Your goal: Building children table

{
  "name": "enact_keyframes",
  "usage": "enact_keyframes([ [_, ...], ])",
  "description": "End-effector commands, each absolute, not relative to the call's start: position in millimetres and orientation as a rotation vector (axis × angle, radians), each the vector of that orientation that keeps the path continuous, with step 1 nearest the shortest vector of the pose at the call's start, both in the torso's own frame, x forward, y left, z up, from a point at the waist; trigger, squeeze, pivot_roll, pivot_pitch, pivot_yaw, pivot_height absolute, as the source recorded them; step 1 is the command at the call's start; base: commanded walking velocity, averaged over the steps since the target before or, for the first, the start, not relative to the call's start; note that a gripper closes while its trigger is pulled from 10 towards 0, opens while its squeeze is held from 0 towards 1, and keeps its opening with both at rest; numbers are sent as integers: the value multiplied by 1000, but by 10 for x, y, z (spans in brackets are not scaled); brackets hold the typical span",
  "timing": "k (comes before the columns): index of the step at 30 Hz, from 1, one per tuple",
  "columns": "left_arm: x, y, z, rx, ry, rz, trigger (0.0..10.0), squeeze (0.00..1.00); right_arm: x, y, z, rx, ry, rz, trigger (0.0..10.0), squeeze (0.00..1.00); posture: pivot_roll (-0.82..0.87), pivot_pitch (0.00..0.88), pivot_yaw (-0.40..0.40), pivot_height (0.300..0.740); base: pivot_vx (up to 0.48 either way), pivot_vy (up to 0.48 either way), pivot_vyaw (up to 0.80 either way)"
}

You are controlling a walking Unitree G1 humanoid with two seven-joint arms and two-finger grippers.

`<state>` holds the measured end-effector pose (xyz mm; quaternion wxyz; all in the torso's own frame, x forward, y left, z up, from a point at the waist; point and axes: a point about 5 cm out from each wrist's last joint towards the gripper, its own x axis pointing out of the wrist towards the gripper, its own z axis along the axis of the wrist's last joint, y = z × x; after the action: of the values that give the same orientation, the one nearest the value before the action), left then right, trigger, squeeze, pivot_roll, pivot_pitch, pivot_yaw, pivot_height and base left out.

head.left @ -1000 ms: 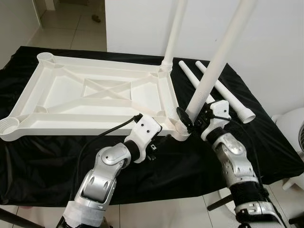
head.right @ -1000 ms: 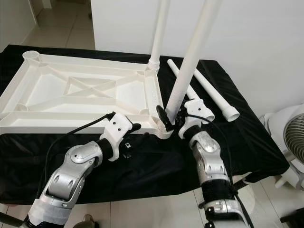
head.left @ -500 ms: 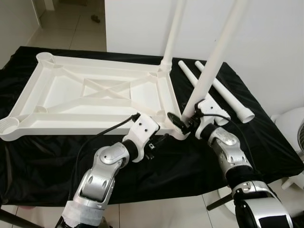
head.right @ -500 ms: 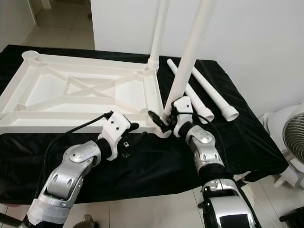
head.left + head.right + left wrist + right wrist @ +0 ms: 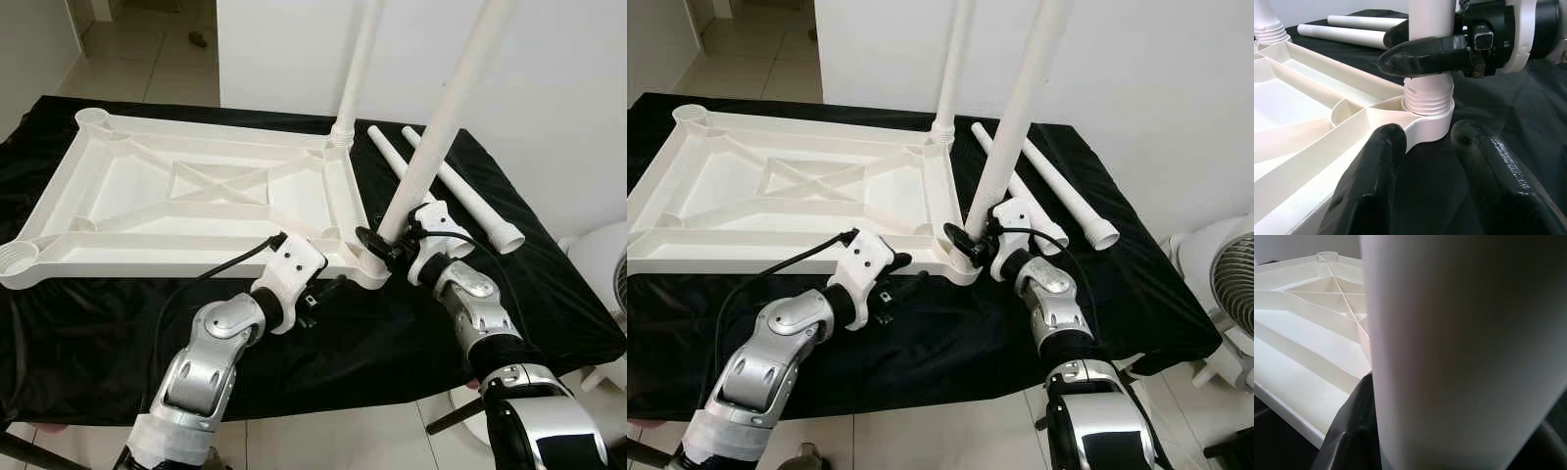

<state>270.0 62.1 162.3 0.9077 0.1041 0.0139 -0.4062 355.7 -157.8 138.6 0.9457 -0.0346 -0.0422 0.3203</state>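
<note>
The upturned white tabletop (image 5: 196, 196) lies on the black-draped table (image 5: 78, 323), one leg (image 5: 358, 59) already upright at its far right corner. The right gripper (image 5: 377, 243) is clenched on the second leg (image 5: 446, 108) just above its threaded end, seated in the near right corner socket (image 5: 1427, 117). The left gripper (image 5: 1425, 147), fingers parted, hovers at that corner. Best to keep the leg plumb, twist it home evenly, and brace the tabletop. Two spare legs (image 5: 460, 191) wait near the table's right edge.

Smooth white plastic tabletop (image 5: 196, 196) and legs (image 5: 446, 108), slightly glossy, lie on matt black cloth (image 5: 549, 284).
</note>
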Motion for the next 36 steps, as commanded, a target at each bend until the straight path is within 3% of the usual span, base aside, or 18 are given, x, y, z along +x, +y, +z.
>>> enact_keyframes([
  [1, 2720, 622, 1648, 215, 19, -753, 10000, 0, 3502, -1588, 1186, -52, -12, 594, 10000, 0, 106, 50, -111, 740, 0, 0, 0],
  [6, 2721, 626, 1646, 215, 21, -754, 10000, 0, 3508, -1566, 1141, -85, 5, 479, 10000, 0, 106, 53, -109, 740, 0, 0, 0],
  [11, 2706, 620, 1637, 216, 28, -760, 10000, 0, 3509, -1540, 1103, 36, 29, 265, 10000, 0, 108, 59, -100, 740, 0, 0, 0],
  [20, 2698, 634, 1617, 221, 39, -757, 10000, 0, 3464, -1525, 1117, 58, 0, -94, 10000, 0, 110, 61, -102, 740, 0, 0, 0],
  [25, 2692, 614, 1607, 219, 42, -758, 10000, 0, 3466, -1411, 1186, 92, -36, -116, 10000, 0, 110, 56, -105, 740, 0, 0, 0],
  [26, 2692, 610, 1605, 219, 42, -758, 10000, 0, 3463, -1381, 1216, 88, -48, -98, 10000, 255, 110, 53, -105, 740, 0, 0, 0],
  [27, 2692, 609, 1605, 219, 41, -758, 10000, 0, 3455, -1379, 1230, 101, -62, -80, 10000, 1000, 110, 50, -106, 740, 0, 0, 0],
  [36, 2695, 617, 1594, 232, 43, -761, 10000, 0, 3385, -1425, 1359, 130, -162, -32, 10000, 1000, 107, 39, -101, 740, 0, 0, 0],
])
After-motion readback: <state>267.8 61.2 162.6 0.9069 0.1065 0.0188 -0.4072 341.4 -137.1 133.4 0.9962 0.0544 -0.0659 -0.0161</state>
